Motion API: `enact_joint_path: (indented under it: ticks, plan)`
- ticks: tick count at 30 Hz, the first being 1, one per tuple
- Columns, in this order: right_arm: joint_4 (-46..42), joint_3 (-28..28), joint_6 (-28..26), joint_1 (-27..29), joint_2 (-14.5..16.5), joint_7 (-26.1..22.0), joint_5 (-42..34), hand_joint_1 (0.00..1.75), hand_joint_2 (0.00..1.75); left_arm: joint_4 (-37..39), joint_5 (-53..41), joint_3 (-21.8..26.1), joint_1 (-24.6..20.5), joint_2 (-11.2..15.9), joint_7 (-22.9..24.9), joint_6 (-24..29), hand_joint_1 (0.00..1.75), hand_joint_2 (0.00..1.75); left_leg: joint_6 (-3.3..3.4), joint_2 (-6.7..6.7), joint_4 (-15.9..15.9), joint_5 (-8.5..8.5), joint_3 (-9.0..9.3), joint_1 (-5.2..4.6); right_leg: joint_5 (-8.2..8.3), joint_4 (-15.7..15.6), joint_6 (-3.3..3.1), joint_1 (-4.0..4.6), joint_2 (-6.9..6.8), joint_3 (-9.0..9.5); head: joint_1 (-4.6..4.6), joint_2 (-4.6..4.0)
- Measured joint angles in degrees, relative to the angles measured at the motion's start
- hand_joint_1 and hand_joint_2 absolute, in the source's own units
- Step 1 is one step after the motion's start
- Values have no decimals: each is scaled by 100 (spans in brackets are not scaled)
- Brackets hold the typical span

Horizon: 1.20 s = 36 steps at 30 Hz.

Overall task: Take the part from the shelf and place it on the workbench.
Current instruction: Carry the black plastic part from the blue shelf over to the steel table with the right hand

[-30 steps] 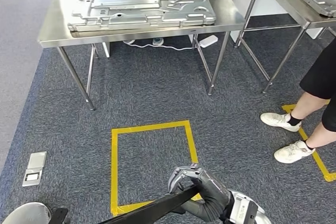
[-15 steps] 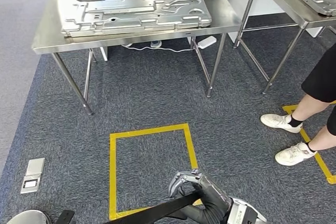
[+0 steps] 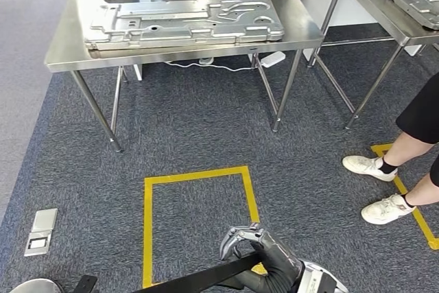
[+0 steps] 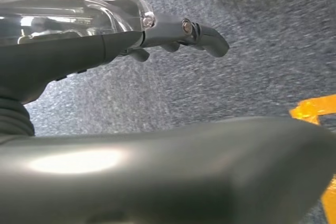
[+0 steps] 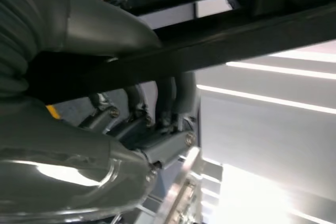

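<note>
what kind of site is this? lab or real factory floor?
Looks like a test or training workshop, not a live line: stainless steel workbenches carrying stamped sheet-metal panels, office-style grey carpet, and yellow tape squares marking standing spots. A person stands nearby.

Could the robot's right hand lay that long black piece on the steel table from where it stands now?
Probably not yet. The right hand grips the black part low down, and open carpet with the yellow taped square lies between it and the workbench.

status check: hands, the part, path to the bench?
Right hand grips the long dark part. Left hand's hold can't be judged. Workbench ahead already carries a large metal panel. Person's feet stand off to the right.
</note>
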Motion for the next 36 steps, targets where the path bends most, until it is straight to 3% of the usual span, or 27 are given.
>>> enact_joint_path:
  ticks: [4, 6, 9, 10, 11, 12, 14, 15, 16, 19, 21, 22, 25, 26, 27, 29, 31, 34, 36]
  plan:
    - [-32, -12, -26, 40, -9, -3, 0, 175, 175, 0, 2, -1, -11, -1, -1, 0, 0, 175, -88, 2, -19, -55, 30, -8, -59, -113, -152, 3, 11, 50, 0, 0]
    - [-55, -13, -30, 48, -10, -5, 0, 175, 175, 0, 3, -3, -21, -3, -2, 1, 0, 175, -151, 2, 244, -208, -76, -1, -82, -138, -220, -26, -3, 96, -1, 0]
    - [-72, -16, -36, 67, -13, -6, 0, 175, 175, 0, 6, -4, -3, -2, -2, 1, 0, 175, -204, 2, 1307, -603, -683, 15, -147, -142, -275, -32, -17, 158, -1, 0]
    - [-74, -19, -39, 77, -15, -6, 0, 175, 175, 0, 7, -4, 9, -3, -2, 1, 0, 175, -207, 2, 1562, -626, -868, 17, -175, -142, -276, -31, -14, 188, -1, 0]
    - [-74, -21, -43, 85, -16, -6, -1, 175, 175, 0, 7, -4, 19, -3, -2, 0, 0, 175, -202, 2, 1625, -539, -962, 18, -207, -141, -271, -31, -9, 228, -1, 0]
    - [-74, -22, -48, 91, -17, -6, -1, 175, 175, 0, 7, -4, 24, -4, -2, 2, 0, 175, -190, 2, 1475, -339, -953, 17, -244, -141, -263, -31, -4, 281, -1, 0]
    - [-80, -26, -62, 97, -22, -7, -4, 175, 175, 0, 9, -4, 27, 3, 9, 12, 0, 175, -136, 2, 819, 154, -738, 8, -330, -145, -233, -33, 4, 394, -1, 0]
    - [-85, -28, -71, 96, -28, -8, -8, 175, 175, 0, 11, -4, 29, 9, 19, 19, 0, 175, -101, 2, 517, 281, -619, -8, -370, -144, -204, -29, 12, 427, -2, 0]
    - [-92, -32, -79, 98, -36, -10, -13, 175, 175, 0, 12, -4, 30, 16, 33, 28, 0, 175, -71, 2, 321, 309, -541, -25, -398, -151, -171, -28, 16, 440, -2, 0]
    - [-110, -39, -90, 109, -66, -13, -26, 175, 175, 0, 13, -3, 45, 27, 60, 55, 0, 175, 3, -6, 137, 199, -436, -33, -384, -116, -57, -29, 16, 464, -3, 0]
    - [-122, -43, -92, 100, -90, -14, -30, 175, 175, 0, 13, -1, 48, 29, 61, 59, 0, 175, 67, -14, 82, 166, -316, 0, -461, 107, -5, -27, 12, 416, 3, 0]
    - [-128, -46, -94, 93, -102, -14, -33, 175, 175, 0, 13, -1, 43, 30, 61, 59, 0, 175, 92, -14, 62, 142, -256, 13, -571, 363, 13, -28, 10, 286, 8, 0]
    - [-133, -52, -96, 93, -125, -14, -39, 175, 175, 0, 14, 0, 38, 31, 60, 59, 0, 175, 113, -11, 53, 27, -128, 14, -887, 1302, 44, -28, 11, -371, 13, 0]
    - [-133, -54, -96, 94, -128, -13, -40, 175, 175, 0, 14, 0, 39, 30, 60, 58, 0, 175, 110, -12, 53, -20, -70, 14, -849, 1385, 48, -27, 11, -505, 13, 0]
    - [-133, -56, -96, 93, -131, -13, -41, 175, 175, 0, 15, 0, 38, 29, 58, 58, 0, 175, 106, -14, 53, -72, 2, 14, -700, 1264, 47, -27, 10, -538, 13, 0]
    - [-132, -66, -95, 91, -136, -14, -42, 175, 175, 2, 19, 0, 34, 25, 52, 57, 0, 175, 85, -16, 48, -193, 161, 18, -188, 634, 23, -18, 7, -415, 13, 0]
    - [-129, -77, -99, 94, -142, -9, -41, 175, 175, 8, 27, 1, 23, 20, 42, 56, 0, 175, 31, -17, 32, -287, 239, 16, 80, 161, -41, 14, -12, -351, 10, 0]
    - [-146, -110, -133, 121, -149, -4, -36, 175, 175, 15, 49, 3, 13, 12, 32, 49, 0, 175, -80, -14, 22, -311, 324, 9, 69, 39, -174, 29, -21, -298, 9, 0]
    - [-168, -127, -147, 126, -149, -4, -28, 175, 175, 15, 56, 4, -3, 4, 22, 44, 0, 175, -127, -13, 278, -291, 281, 8, 7, -25, -239, -9, -22, -136, -3, 0]
